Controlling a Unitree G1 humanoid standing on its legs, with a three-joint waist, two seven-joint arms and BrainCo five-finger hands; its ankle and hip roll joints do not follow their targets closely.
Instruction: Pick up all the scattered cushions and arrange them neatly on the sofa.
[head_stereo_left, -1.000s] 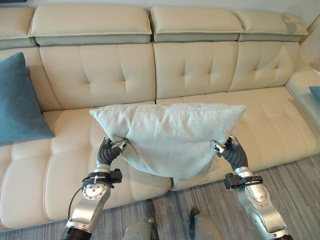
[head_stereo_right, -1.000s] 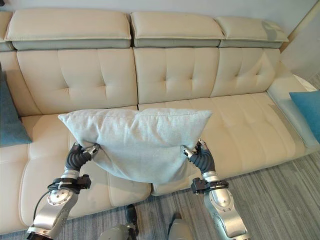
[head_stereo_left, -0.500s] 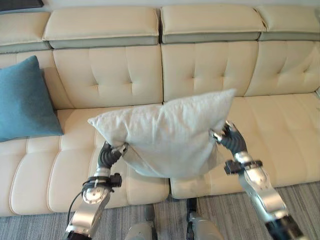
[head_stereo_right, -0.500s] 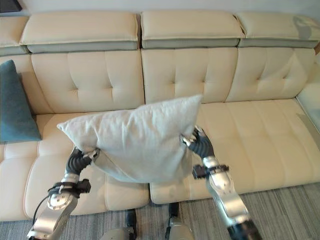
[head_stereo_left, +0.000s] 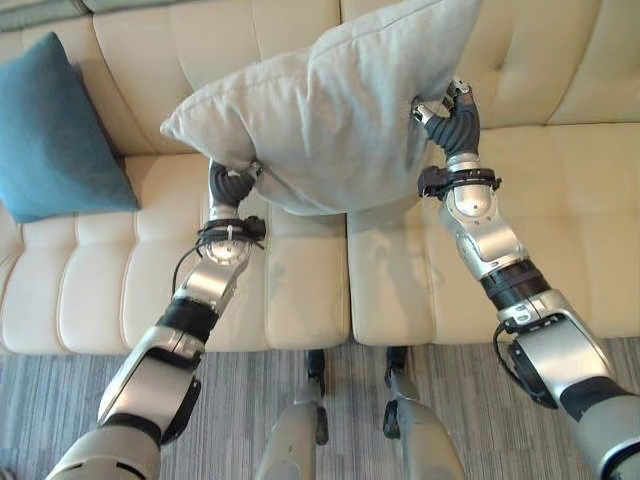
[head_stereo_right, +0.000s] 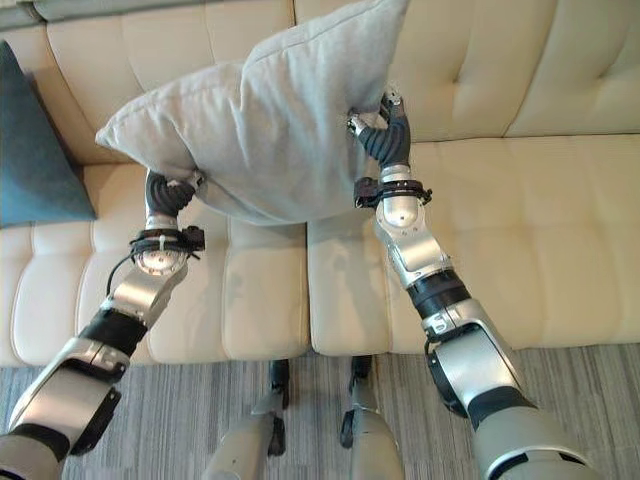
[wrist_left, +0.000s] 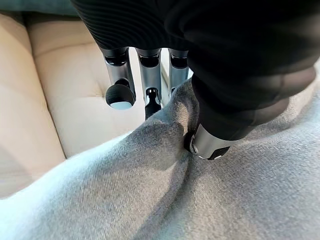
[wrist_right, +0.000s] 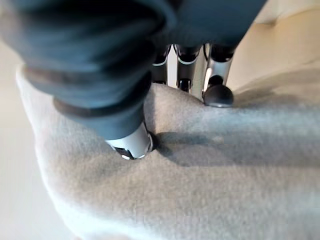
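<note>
The grey cushion (head_stereo_left: 330, 110) hangs in the air over the middle of the cream sofa (head_stereo_left: 560, 230), tilted so its corner toward one o'clock rides high against the backrest and its corner toward nine o'clock sits lower. It touches the seat nowhere that can be seen. The left hand (head_stereo_left: 232, 183) grips its lower edge at about seven o'clock; in the left wrist view the thumb (wrist_left: 210, 142) presses into the fabric while the fingers (wrist_left: 120, 92) curl round the far side, pinching a fold between them. The right hand (head_stereo_left: 450, 115) holds the opposite edge at about three o'clock, and its wrist view shows the same pinch, thumb (wrist_right: 131, 145) dug in, fingers (wrist_right: 217, 92) wrapped behind the cloth.

A teal cushion (head_stereo_left: 55, 135) leans against the backrest off at nine o'clock, well apart from the grey one.

The step in hand looks like the carry to the backrest. The next move likely calls for levelling the cushion, setting it upright against the tufted back, then letting go with both hands together so it does not topple.
</note>
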